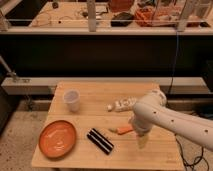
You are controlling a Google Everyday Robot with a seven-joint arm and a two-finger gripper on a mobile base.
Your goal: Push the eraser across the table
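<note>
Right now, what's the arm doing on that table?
The arm reaches in from the right; its gripper points down over the table, right of the eraser, beside the carrot. Fingers open, nothing held. The eraser lies untouched between the orange plate and the carrot. A white cup stands behind the plate.
</note>
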